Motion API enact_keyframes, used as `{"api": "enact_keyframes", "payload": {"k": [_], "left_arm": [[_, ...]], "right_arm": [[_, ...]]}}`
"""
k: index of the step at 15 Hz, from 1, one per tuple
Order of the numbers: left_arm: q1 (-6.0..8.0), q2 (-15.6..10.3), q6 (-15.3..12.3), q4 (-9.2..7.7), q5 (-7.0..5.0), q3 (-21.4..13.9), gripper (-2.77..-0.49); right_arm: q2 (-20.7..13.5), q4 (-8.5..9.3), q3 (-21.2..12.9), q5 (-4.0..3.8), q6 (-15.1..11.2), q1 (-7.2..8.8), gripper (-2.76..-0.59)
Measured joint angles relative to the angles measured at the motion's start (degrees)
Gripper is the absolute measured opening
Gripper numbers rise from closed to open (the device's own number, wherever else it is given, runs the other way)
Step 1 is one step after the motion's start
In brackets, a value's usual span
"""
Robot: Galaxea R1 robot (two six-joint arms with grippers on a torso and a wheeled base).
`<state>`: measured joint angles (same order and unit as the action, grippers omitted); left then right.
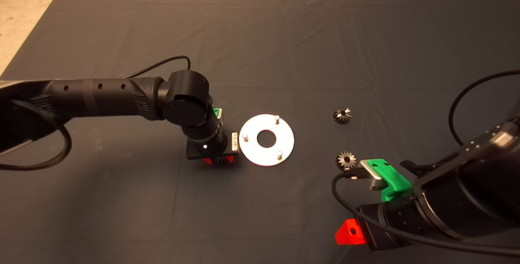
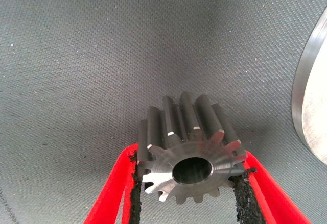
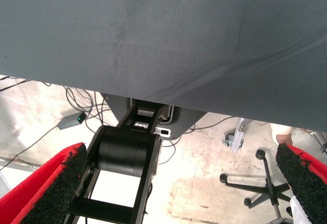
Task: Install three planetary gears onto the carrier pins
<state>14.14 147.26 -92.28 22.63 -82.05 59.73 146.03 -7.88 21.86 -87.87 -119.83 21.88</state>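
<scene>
The shiny round disc [image 1: 266,152] lies mid-mat with three upright carrier pins [image 1: 277,119], [image 1: 245,136], [image 1: 279,154], all bare. My left gripper [image 1: 218,160] sits just left of the disc, close to the mat. In the left wrist view its fingers [image 2: 115,193] are shut on a silver planetary gear [image 2: 189,155]; the disc's edge [image 2: 309,101] shows beside it. Two more gears lie loose on the mat right of the disc, one farther back [image 1: 342,114] and one nearer [image 1: 345,160]. My right gripper [image 1: 349,233] waits at the lower right, open [image 3: 179,183].
The dark mat [image 1: 260,44] covers the table. The right wrist view looks past the mat's edge [image 3: 153,40] at the floor, with cables, a black robot base [image 3: 125,152] and a wheeled chair base [image 3: 260,183].
</scene>
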Motion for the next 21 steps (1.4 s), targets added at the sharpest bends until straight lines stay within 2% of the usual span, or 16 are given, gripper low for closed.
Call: {"api": "enact_keyframes", "payload": {"k": [3,7,8,10,11,14,15,18,19,21], "left_arm": [[0.00,-0.9,0.0,1.04,0.23,-0.6,-2.32],[0.00,-1.1,1.5,1.46,-0.69,-1.7,-2.32],[0.02,-1.1,1.5,1.46,-1.43,-1.7,-2.33],[0.02,-1.1,1.5,1.54,-4.57,-1.9,-2.33],[0.02,-1.1,1.5,1.62,-5.29,-2.4,-2.33],[0.33,-0.8,1.5,1.55,-5.26,-3.8,-2.33],[0.88,-0.5,1.7,1.60,-5.16,-3.9,-2.33],[4.28,-0.3,3.2,1.35,-5.19,-4.1,-2.33],[5.62,-0.2,4.7,0.61,-5.23,-4.1,-2.33],[8.32,-0.2,6.9,-2.65,-5.24,-4.1,-2.33]], "right_arm": [[0.0,0.00,0.0,0.00,0.0,0.00,-0.60],[-0.2,0.02,0.0,0.02,0.0,0.00,-0.60],[-0.3,0.02,0.0,-0.05,0.0,0.00,-0.60],[-0.3,0.02,0.0,0.00,0.0,0.00,-0.60],[-0.3,0.04,0.0,0.00,0.0,0.00,-0.60],[-0.4,0.05,0.0,0.00,0.0,-0.02,-0.60],[-0.4,0.07,0.0,0.00,0.0,-0.04,-0.60],[-0.6,0.11,0.0,0.02,0.0,-0.15,-0.60],[-1.1,0.11,0.0,0.02,0.0,-0.15,-0.60],[-3.0,0.13,0.0,-0.04,0.0,-0.15,-0.60]]}}
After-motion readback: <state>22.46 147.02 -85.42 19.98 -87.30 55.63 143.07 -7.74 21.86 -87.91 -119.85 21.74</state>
